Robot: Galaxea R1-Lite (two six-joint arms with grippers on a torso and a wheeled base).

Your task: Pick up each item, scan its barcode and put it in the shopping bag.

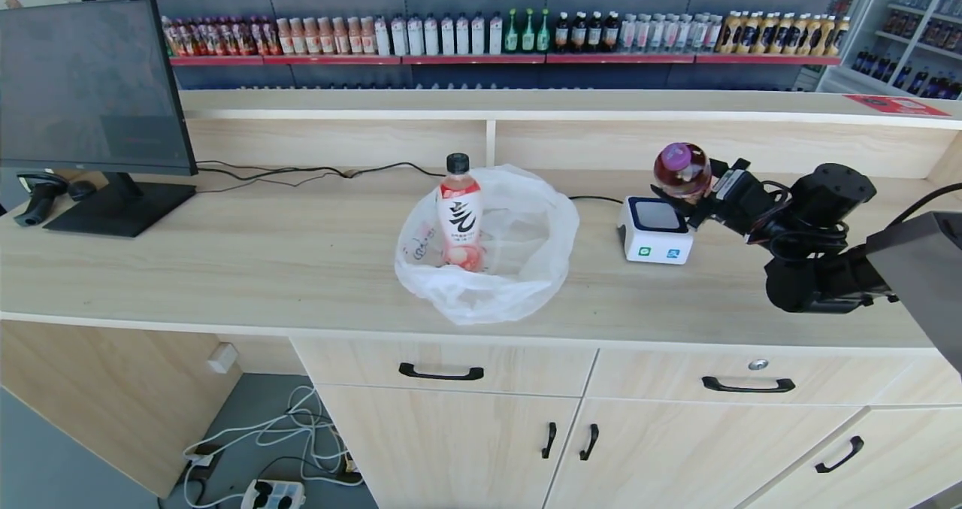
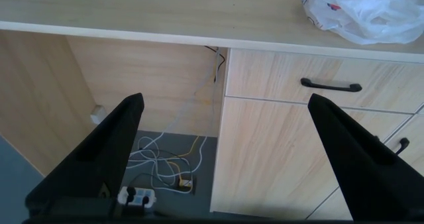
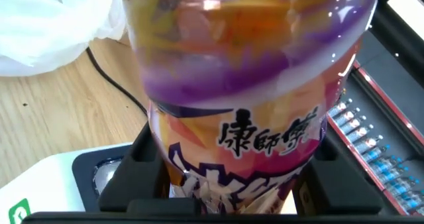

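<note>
Right gripper [image 1: 697,187]: clenched on a purple-capped drink bottle [image 1: 682,169], fingers [image 3: 136,161] pressing either side of the label. The bottle is tilted, cap toward the head camera, and is held directly over the white desktop scanner [image 1: 655,231]. I cannot tell whether it touches the scanner.

Left gripper [image 2: 228,158]: released, jaws wide apart with nothing between them. It is held out in front of the counter, higher than its top, facing the cabinet fronts and a black drawer handle [image 2: 331,86]. Loose cables [image 2: 159,164] lie on the floor beneath.

Shopping bag [image 1: 518,261]: white plastic, mouth open upward, standing mid-counter with its front fold close to the counter's [image 1: 225,268] front edge. A pink-labelled bottle [image 1: 459,212] with a black cap stands upright inside it, against the robot's left side of the bag.

Clearances: the scanner sits just to the right of the bag with a narrow strip of bare counter between them. A wide bare stretch separates the bag from the monitor [image 1: 90,88] base. A raised ledge bounds the counter at the back. A black cable [image 1: 316,171] runs along the rear of the counter toward the bag.
</note>
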